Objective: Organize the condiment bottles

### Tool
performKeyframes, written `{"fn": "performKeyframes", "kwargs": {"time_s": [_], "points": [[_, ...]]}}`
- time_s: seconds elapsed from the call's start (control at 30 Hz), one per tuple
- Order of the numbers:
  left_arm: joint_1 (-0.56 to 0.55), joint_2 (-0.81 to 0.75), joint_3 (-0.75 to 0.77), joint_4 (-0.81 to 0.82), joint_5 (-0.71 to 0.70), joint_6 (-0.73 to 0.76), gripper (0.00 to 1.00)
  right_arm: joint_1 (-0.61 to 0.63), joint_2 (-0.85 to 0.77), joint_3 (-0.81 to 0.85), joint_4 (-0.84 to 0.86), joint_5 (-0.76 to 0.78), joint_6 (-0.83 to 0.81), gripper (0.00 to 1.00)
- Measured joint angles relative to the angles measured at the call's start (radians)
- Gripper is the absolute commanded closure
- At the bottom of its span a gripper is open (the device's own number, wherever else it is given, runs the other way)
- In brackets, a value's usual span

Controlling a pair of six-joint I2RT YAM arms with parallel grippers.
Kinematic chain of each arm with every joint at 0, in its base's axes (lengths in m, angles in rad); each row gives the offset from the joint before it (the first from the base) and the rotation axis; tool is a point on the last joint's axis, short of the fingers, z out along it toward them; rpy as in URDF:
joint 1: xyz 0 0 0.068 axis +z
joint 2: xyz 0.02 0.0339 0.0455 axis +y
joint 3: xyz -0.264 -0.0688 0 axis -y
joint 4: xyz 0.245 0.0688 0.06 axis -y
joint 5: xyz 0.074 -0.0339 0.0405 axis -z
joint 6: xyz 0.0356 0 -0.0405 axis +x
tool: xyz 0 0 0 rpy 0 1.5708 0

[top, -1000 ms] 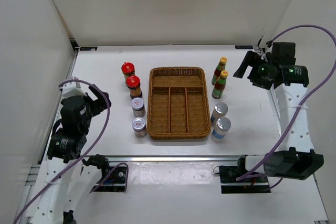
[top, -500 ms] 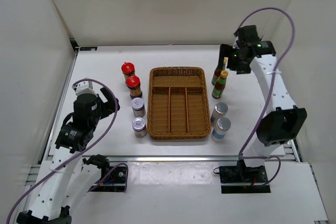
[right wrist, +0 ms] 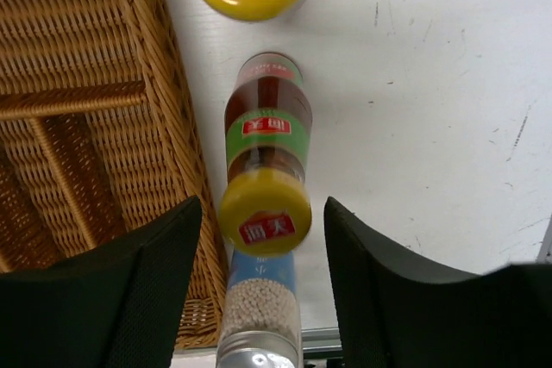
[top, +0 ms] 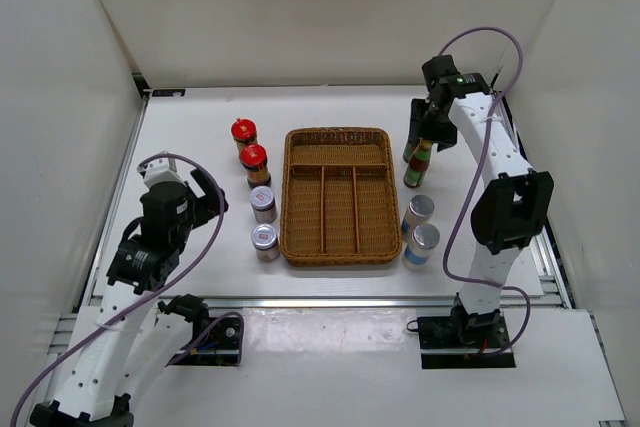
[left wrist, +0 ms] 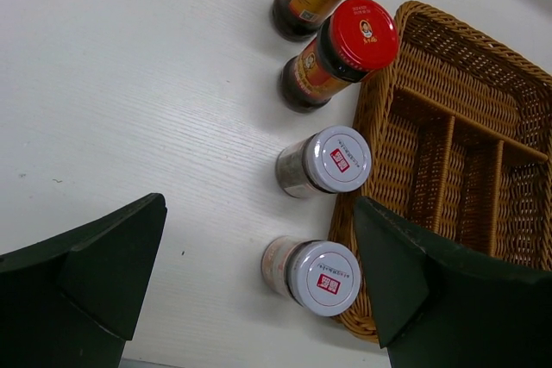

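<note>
The condiment bottles stand in two columns beside the wicker tray (top: 285, 197). On its left are two red-capped jars (top: 243, 132) and two silver-lidded brown jars (top: 265, 240). On its right are slim yellow-capped bottles (top: 420, 165) and two blue-white jars (top: 425, 240). My right gripper (top: 426, 133) hangs over the yellow-capped pair. In the right wrist view one yellow cap (right wrist: 265, 213) sits between its fingers (right wrist: 138, 290) with a gap on each side; the right gripper (right wrist: 263, 206) is open. My left gripper (left wrist: 259, 208) is wide open above the bare table left of the jars.
White walls close in the table on the left, back and right. The tray's rim (right wrist: 172, 127) runs close beside the yellow-capped bottles. A metal rail (top: 330, 299) crosses the near edge. A second brown jar (left wrist: 336, 159) and a red-capped jar (left wrist: 362, 34) stand beyond the left gripper.
The right arm swung in from the far right and came down over the yellow-capped bottles, its jaws narrowing. The left arm shifted slightly right, still wide open.
</note>
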Motion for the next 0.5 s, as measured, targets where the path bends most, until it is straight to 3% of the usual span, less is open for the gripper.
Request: {"fn": "performKeyframes", "kwargs": {"time_s": [0.23,0.4,0.5], "points": [[-0.014,-0.032,-0.026,0.010,-0.002,0.010,0.00,0.000,0.046,0.007,-0.015,-0.002,0.012,0.62],[-0.026,-0.042,-0.028,0.010,-0.002,0.026,0.00,0.000,0.057,0.041,-0.048,0.002,0.013,0.93],[-0.029,-0.043,-0.030,0.012,-0.002,0.031,0.00,0.000,0.073,0.124,-0.094,0.008,0.012,1.00]]}}
